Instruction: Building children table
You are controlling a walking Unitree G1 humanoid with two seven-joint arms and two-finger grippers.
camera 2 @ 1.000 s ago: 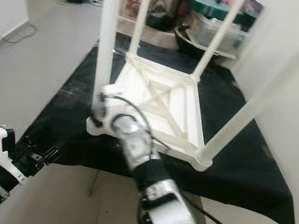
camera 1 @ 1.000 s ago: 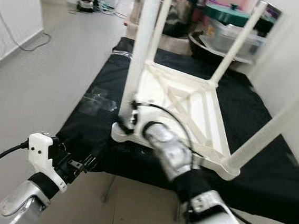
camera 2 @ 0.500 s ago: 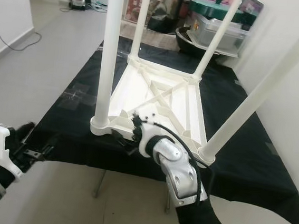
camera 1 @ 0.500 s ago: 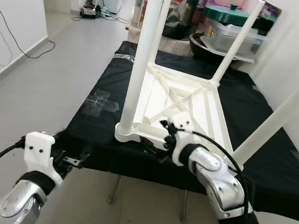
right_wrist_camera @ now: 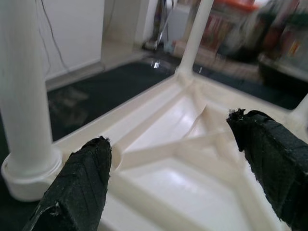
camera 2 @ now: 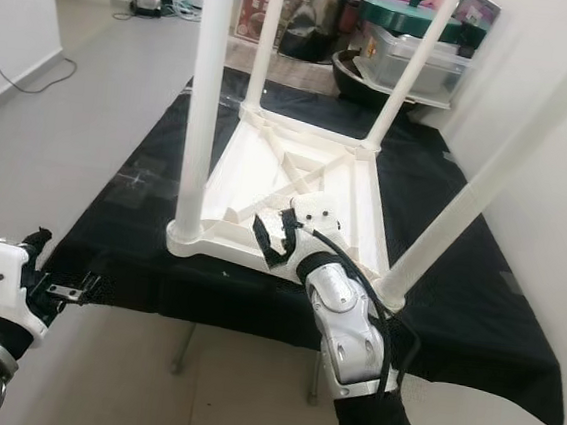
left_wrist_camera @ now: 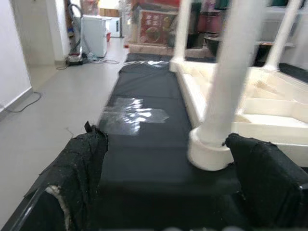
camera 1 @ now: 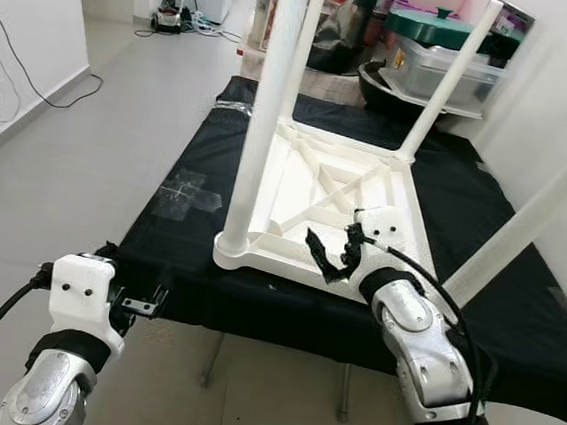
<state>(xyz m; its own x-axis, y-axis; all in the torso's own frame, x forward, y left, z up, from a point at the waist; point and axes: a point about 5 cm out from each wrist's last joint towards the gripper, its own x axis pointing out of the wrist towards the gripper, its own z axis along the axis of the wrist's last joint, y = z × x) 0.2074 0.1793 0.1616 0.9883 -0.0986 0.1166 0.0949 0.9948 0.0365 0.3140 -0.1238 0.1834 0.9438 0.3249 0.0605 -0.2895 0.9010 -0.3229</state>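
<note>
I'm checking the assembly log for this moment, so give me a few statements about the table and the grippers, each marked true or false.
1. The white table lies upside down on the black cloth, legs pointing up. True.
2. The right gripper is shut around a leg. False: its fingers are open, above the table's near edge, holding nothing.
3. The left gripper is low at the cloth's near edge, apart from the table. True.
4. The table has only three legs fitted. False: four legs stand up, one at each corner.
5. A green-lidded pot sits beyond the table's far end. True.
</note>
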